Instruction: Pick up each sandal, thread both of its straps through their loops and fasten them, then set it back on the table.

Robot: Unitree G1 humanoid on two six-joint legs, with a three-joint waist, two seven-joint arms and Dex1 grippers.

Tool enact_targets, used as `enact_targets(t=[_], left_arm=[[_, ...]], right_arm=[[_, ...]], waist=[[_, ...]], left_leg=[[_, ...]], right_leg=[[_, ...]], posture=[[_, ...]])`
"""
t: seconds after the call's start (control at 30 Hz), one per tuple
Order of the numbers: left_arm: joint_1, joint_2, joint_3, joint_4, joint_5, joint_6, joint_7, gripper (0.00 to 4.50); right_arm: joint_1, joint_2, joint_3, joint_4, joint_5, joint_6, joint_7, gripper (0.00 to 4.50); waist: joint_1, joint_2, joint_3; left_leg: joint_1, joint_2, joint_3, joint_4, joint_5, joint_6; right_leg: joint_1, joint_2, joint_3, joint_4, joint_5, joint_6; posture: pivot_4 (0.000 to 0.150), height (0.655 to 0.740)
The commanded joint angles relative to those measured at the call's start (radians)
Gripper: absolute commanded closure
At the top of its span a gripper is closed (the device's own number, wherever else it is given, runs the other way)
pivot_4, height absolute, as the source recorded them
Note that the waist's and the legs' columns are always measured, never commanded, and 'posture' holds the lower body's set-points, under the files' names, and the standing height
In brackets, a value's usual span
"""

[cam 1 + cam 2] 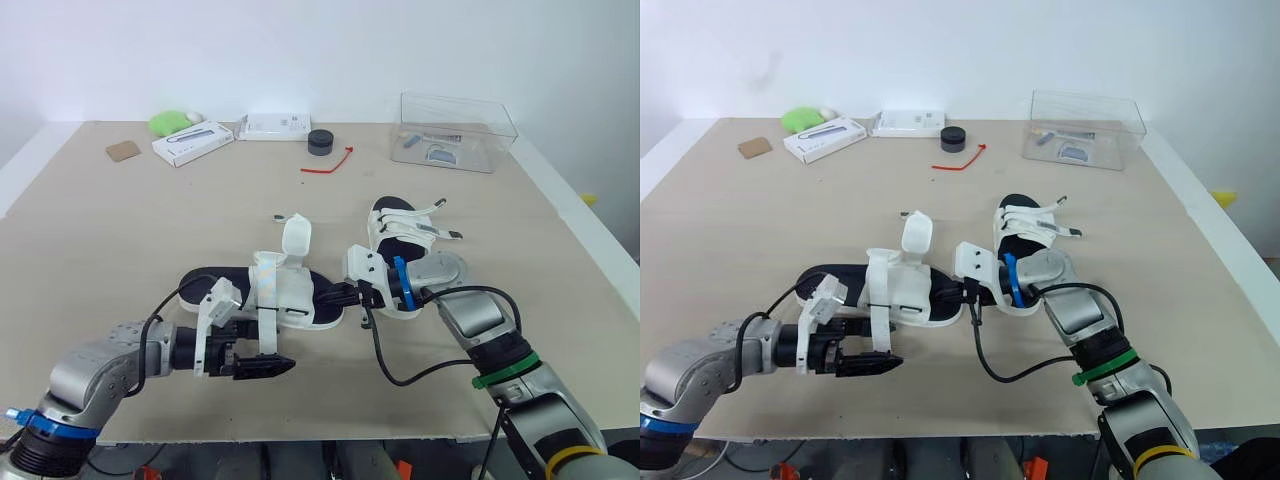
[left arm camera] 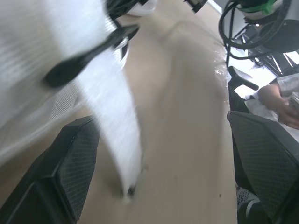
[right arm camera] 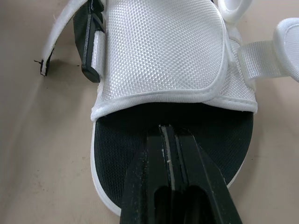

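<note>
One white-strapped sandal with a black sole [image 1: 285, 295] lies mid-table, its loose strap [image 1: 266, 318] hanging over the near side. My left gripper [image 1: 272, 367] is open at the strap's end, which dangles between the two fingers [image 2: 70, 163] without being pinched. My right gripper [image 1: 338, 296] is shut, its tips [image 3: 170, 133] resting on the black footbed at that sandal's toe, just before the white mesh upper [image 3: 159, 51]. The second sandal [image 1: 412, 240] lies just to the right, behind my right wrist.
At the back stand a clear plastic box [image 1: 455, 130], a black round puck [image 1: 320, 142], a red cord [image 1: 330, 165], two white boxes [image 1: 192, 142], a green object [image 1: 172, 122] and a brown card [image 1: 123, 150]. A person's hand [image 2: 280, 100] is beyond the table edge.
</note>
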Motion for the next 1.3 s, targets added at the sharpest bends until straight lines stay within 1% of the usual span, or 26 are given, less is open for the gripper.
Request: enact_targets(t=[0.03, 0.07, 0.1, 0.17, 0.2, 0.23, 0.27, 0.3, 0.33, 0.53, 0.6, 0.73, 0.93, 1.0, 1.1, 1.13, 1.2, 1.23, 1.27, 1.3], left_arm=[[-0.014, -0.001, -0.015, 0.002, 0.017, -0.024, -0.020, 0.59], [-0.009, 0.004, -0.013, -0.002, 0.014, -0.023, -0.025, 0.87], [-0.004, 0.008, -0.011, -0.006, 0.012, -0.022, -0.030, 1.39], [0.011, 0.024, 0.014, -0.022, -0.016, -0.001, -0.037, 2.24], [0.016, 0.029, 0.027, -0.027, -0.030, 0.010, -0.038, 2.96], [0.023, 0.039, 0.037, -0.035, -0.043, 0.019, -0.042, 3.23], [0.028, 0.048, 0.044, -0.043, -0.052, 0.025, -0.047, 3.80], [0.034, 0.060, 0.049, -0.052, -0.060, 0.033, -0.052, 4.25], [0.041, 0.073, 0.052, -0.062, -0.068, 0.038, -0.059, 4.41], [0.082, 0.152, 0.069, -0.130, -0.097, 0.055, -0.106, 4.41], [0.125, 0.175, 0.076, -0.166, -0.107, 0.052, -0.116, 4.41], [0.225, 0.215, 0.086, -0.211, -0.086, 0.017, -0.131, 4.41], [0.242, 0.217, 0.090, -0.223, -0.052, -0.030, -0.115, 4.41], [0.236, 0.217, 0.077, -0.212, 0.016, -0.099, -0.115, 4.41], [0.222, 0.222, 0.056, -0.192, 0.131, -0.226, -0.132, 3.60], [0.220, 0.224, 0.048, -0.187, 0.165, -0.270, -0.142, 3.25], [0.225, 0.237, 0.030, -0.183, 0.248, -0.388, -0.175, 2.09], [0.232, 0.245, 0.019, -0.179, 0.305, -0.476, -0.194, 1.78], [0.241, 0.252, 0.013, -0.175, 0.343, -0.533, -0.205, 1.29], [0.252, 0.262, 0.004, -0.163, 0.408, -0.637, -0.218, 0.98]], right_arm=[[-0.018, -0.002, -0.002, -0.002, -0.003, -0.009, 0.004, 4.50], [-0.017, -0.002, -0.003, -0.003, -0.003, -0.009, 0.004, 4.50], [-0.017, -0.003, -0.003, -0.004, -0.003, -0.009, 0.005, 4.50], [-0.015, -0.004, -0.003, -0.005, -0.005, -0.010, 0.005, 4.50], [-0.014, -0.005, -0.004, -0.007, -0.005, -0.010, 0.005, 4.50], [-0.013, -0.005, -0.004, -0.008, -0.005, -0.010, 0.004, 4.50], [-0.012, -0.005, -0.004, -0.008, -0.005, -0.011, 0.004, 4.50], [-0.011, -0.005, -0.004, -0.010, -0.005, -0.011, 0.003, 4.50], [-0.010, -0.005, -0.004, -0.010, -0.005, -0.011, 0.003, 4.50], [-0.012, 0.001, -0.001, 0.003, -0.010, -0.024, 0.004, 4.50], [-0.014, 0.005, 0.001, 0.008, -0.012, -0.029, 0.004, 4.50], [-0.009, 0.011, 0.004, 0.008, -0.013, -0.035, 0.002, 4.50], [-0.001, 0.014, 0.009, 0.007, -0.014, -0.042, 0.004, 4.50], [-0.005, 0.017, 0.009, 0.010, -0.014, -0.042, 0.004, 4.50], [-0.011, 0.019, 0.011, 0.018, -0.014, -0.046, 0.006, 4.50], [-0.012, 0.020, 0.011, 0.020, -0.014, -0.046, 0.007, 4.50], [-0.014, 0.022, 0.011, 0.022, -0.014, -0.047, 0.009, 4.50], [-0.015, 0.022, 0.011, 0.024, -0.014, -0.049, 0.010, 4.50], [-0.015, 0.022, 0.011, 0.025, -0.015, -0.050, 0.011, 4.50], [-0.015, 0.021, 0.011, 0.026, -0.015, -0.050, 0.012, 4.50]], waist=[[0.000, 0.000, 0.000], [0.000, 0.000, 0.000], [0.000, 0.000, 0.000], [-0.001, 0.000, 0.000], [-0.001, 0.000, 0.000], [-0.001, 0.000, 0.000], [-0.001, 0.000, 0.000], [0.000, 0.000, 0.000], [0.000, 0.000, 0.000], [-0.001, 0.000, 0.000], [0.000, 0.000, 0.000], [-0.005, 0.000, 0.000], [0.000, 0.000, 0.000], [0.000, 0.000, 0.000], [0.000, 0.000, 0.000], [0.000, 0.000, 0.000], [0.000, 0.000, 0.000], [0.000, 0.000, 0.000], [0.000, 0.000, 0.000], [0.000, 0.000, 0.000]], left_leg=[[0.000, 0.000, 0.000, 0.000, 0.000, 0.000], [0.000, 0.000, 0.000, 0.000, 0.000, 0.000], [0.000, 0.000, 0.000, 0.000, 0.000, 0.000], [0.000, 0.000, 0.000, 0.000, 0.000, 0.000], [0.000, 0.000, 0.000, 0.000, 0.000, 0.000], [0.000, 0.000, 0.000, 0.000, 0.000, 0.000], [0.000, 0.000, 0.000, 0.000, 0.000, 0.000], [0.000, 0.000, 0.000, 0.000, 0.000, 0.000], [0.000, 0.000, 0.000, 0.000, 0.000, 0.000], [0.000, 0.000, 0.000, 0.000, 0.000, 0.000], [0.000, 0.000, 0.000, 0.000, 0.000, 0.000], [0.001, 0.001, 0.001, -0.002, 0.000, 0.000], [0.002, 0.001, -0.001, -0.004, 0.000, 0.000], [0.002, 0.001, 0.000, -0.005, 0.000, 0.000], [0.002, 0.000, 0.000, -0.005, 0.000, 0.000], [0.002, 0.000, 0.000, -0.006, 0.000, 0.000], [0.002, 0.000, 0.000, -0.006, 0.000, 0.000], [0.002, 0.000, 0.001, -0.006, 0.000, 0.000], [0.002, 0.000, 0.001, -0.006, 0.000, 0.000], [0.003, 0.000, 0.001, -0.007, 0.000, 0.000]], right_leg=[[0.000, 0.000, 0.000, 0.000, 0.000, 0.000], [0.000, 0.000, 0.000, 0.000, 0.000, 0.000], [0.000, 0.000, 0.000, 0.000, 0.000, 0.000], [0.000, 0.000, 0.000, 0.000, 0.000, 0.000], [0.000, 0.000, 0.000, 0.000, 0.000, 0.000], [0.000, 0.000, 0.000, 0.000, 0.000, 0.000], [0.000, 0.000, 0.000, 0.000, 0.000, 0.000], [0.000, 0.000, 0.000, 0.000, -0.001, 0.001], [0.000, 0.000, 0.000, 0.000, -0.001, 0.001], [0.000, 0.000, 0.000, 0.000, -0.002, 0.002], [0.000, 0.000, 0.000, 0.000, -0.002, 0.002], [-0.001, -0.001, 0.000, 0.000, -0.002, 0.001], [0.000, -0.001, 0.000, 0.000, -0.004, -0.001], [0.000, -0.001, 0.000, 0.000, -0.004, -0.001], [0.000, -0.001, 0.000, 0.000, -0.004, -0.001], [0.000, -0.001, 0.000, 0.000, -0.003, -0.003], [-0.001, 0.000, 0.000, 0.000, -0.002, -0.005], [-0.001, -0.001, 0.000, 0.000, -0.002, -0.005], [-0.001, -0.001, 0.000, -0.001, -0.002, -0.005], [-0.001, -0.001, 0.000, -0.001, -0.002, -0.005]], posture=[[0.150, 0.7400], [0.150, 0.7400], [0.150, 0.7400], [0.150, 0.7400], [0.150, 0.7400], [0.150, 0.7400], [0.150, 0.7400], [0.150, 0.7400], [0.150, 0.7400], [0.150, 0.7400], [0.150, 0.7400], [0.150, 0.7400], [0.150, 0.7400], [0.150, 0.7400], [0.150, 0.7400], [0.150, 0.7400], [0.150, 0.7400], [0.150, 0.7400], [0.150, 0.7400], [0.150, 0.7400]])
